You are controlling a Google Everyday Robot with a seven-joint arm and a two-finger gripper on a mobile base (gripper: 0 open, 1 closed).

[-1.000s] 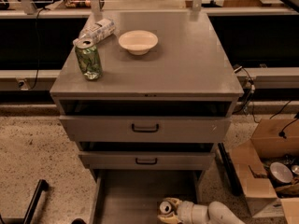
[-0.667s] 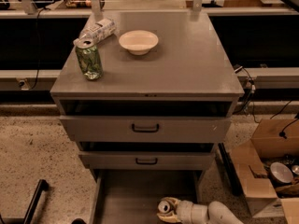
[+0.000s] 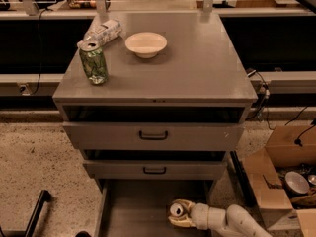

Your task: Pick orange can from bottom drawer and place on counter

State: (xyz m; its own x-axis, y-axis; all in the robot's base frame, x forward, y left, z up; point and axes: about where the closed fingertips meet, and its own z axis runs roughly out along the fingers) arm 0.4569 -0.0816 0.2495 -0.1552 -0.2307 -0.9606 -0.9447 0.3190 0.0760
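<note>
The orange can is in the open bottom drawer, near its right side, silver top facing up. My gripper reaches in from the lower right on a pale arm, with its fingers closed around the can. The can is held above the drawer floor. The counter is the grey top of the cabinet above.
On the counter stand a green can, a white-labelled bottle lying down, and a white bowl. Two upper drawers with black handles sit shut above. A cardboard box is on the floor to the right.
The gripper and can have risen a little in the drawer.
</note>
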